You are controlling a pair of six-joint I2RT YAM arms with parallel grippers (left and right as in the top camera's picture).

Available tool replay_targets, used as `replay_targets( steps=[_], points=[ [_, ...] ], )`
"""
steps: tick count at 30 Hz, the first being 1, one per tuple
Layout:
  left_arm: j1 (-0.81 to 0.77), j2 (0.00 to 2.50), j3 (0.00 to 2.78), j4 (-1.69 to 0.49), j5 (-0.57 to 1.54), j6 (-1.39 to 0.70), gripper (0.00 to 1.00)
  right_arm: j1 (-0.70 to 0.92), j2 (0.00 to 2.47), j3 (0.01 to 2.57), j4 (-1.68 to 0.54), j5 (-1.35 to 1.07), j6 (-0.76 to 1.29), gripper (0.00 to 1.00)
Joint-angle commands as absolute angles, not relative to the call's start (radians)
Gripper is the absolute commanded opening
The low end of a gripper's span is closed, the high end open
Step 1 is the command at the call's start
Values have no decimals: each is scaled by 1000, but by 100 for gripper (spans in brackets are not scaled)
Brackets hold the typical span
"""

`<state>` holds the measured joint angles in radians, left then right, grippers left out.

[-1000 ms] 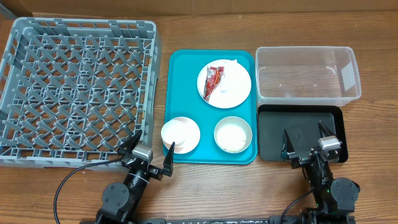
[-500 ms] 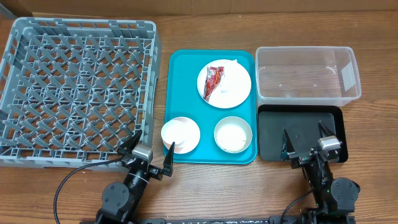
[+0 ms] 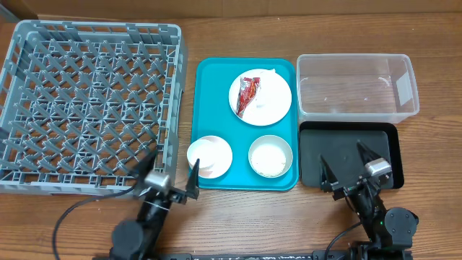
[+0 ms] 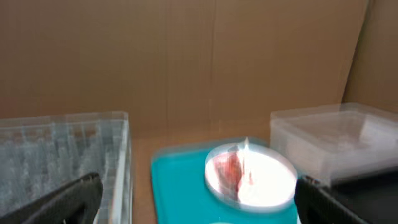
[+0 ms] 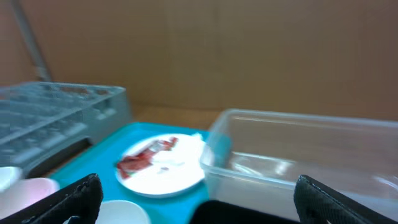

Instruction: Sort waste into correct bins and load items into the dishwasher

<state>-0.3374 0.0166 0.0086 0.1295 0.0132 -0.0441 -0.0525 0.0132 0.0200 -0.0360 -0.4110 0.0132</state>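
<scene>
The grey dish rack (image 3: 90,101) fills the left of the table. On a teal tray (image 3: 245,177), a white plate (image 3: 271,105) holds the red-and-white wrapper (image 3: 249,92) with tissue. Nearer me are a pinkish-white bowl (image 3: 210,155) and a pale bowl (image 3: 271,155) with white contents. I cannot pick out the cup. The clear tub (image 3: 357,87) and black tray (image 3: 351,141) are on the right. My left gripper (image 3: 173,170) is open and empty between the rack and the teal tray. My right gripper (image 3: 345,165) is open and empty over the black tray's near edge.
The left wrist view is blurred and shows the plate (image 4: 261,177), wrapper (image 4: 227,168), rack (image 4: 62,149) and clear tub (image 4: 329,140). The right wrist view shows the plate (image 5: 168,171), wrapper (image 5: 146,157), tub (image 5: 298,155) and rack (image 5: 56,112). Bare wood lies along the front edge.
Both arms have started to move. The left gripper has lifted. The right gripper has turned a little to the left. Nothing on the table has moved.
</scene>
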Motion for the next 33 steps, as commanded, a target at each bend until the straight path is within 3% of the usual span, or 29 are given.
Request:
replay_targets(
  steps=[1, 6, 11, 19, 23, 28, 33],
  points=[
    [-325, 13, 49, 218, -37, -22, 100, -60, 11, 100, -38, -542, 56, 100],
    [-326, 111, 264, 73, -58, -22, 100, -60, 67, 287, -173, -541, 57, 100],
    [-326, 421, 648, -181, -42, -22, 100, -60, 259, 581, -422, -541, 57, 100],
    [-326, 1058, 1431, -838, 161, -22, 100, -60, 695, 1151, -905, -511, 57, 100],
    [-327, 1309, 1728, -1110, 172, -22, 100, -60, 850, 1328, -1018, -677, 58, 100],
    [-327, 1474, 1835, -1260, 215, -30, 100, -60, 962, 1362, -989, -1053, 58, 100],
    [-327, 1521, 1835, -1299, 215, -30, 100, -59, 1044, 1362, -1046, -863, 249, 100]
  ],
)
